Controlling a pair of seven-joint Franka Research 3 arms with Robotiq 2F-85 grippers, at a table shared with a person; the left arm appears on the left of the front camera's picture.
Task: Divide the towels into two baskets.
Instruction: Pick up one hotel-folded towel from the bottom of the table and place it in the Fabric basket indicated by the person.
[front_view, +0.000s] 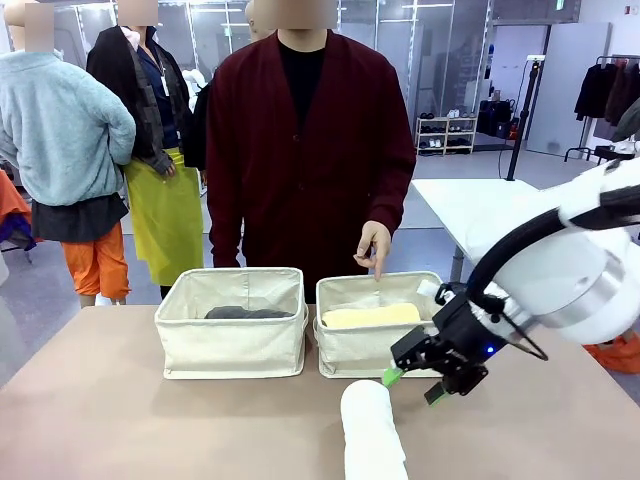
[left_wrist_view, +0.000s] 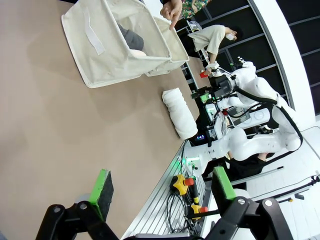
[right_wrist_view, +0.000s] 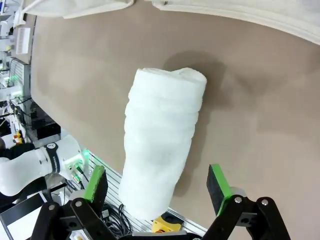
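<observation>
A white rolled towel (front_view: 372, 432) lies on the bench (front_view: 120, 420) at the near edge, just right of the middle, its length running near to far. It sits in front of the right basket (front_view: 370, 345), apart from the basket's near wall. In that basket lies a pale yellow towel (front_view: 371, 316). The left basket (front_view: 232, 342) stands just beside it, their walls close together, and holds a dark grey towel (front_view: 248, 313); in the left wrist view a cream patch shows beside the grey, though what it is I cannot tell.

The right gripper (front_view: 413, 384) hangs just above the far end of the white towel, near the right basket's front wall. Its jaws stand wide apart and hold nothing; in its own wrist view the white towel lies between the green pads (right_wrist_view: 95, 181), untouched. The left gripper (left_wrist_view: 161, 187) hovers over bare bench, well apart from the baskets, jaws spread wide and empty.

A person in a dark red cardigan stands at the far side, one hand (front_view: 373, 246) pointing down at the right basket's far rim.
</observation>
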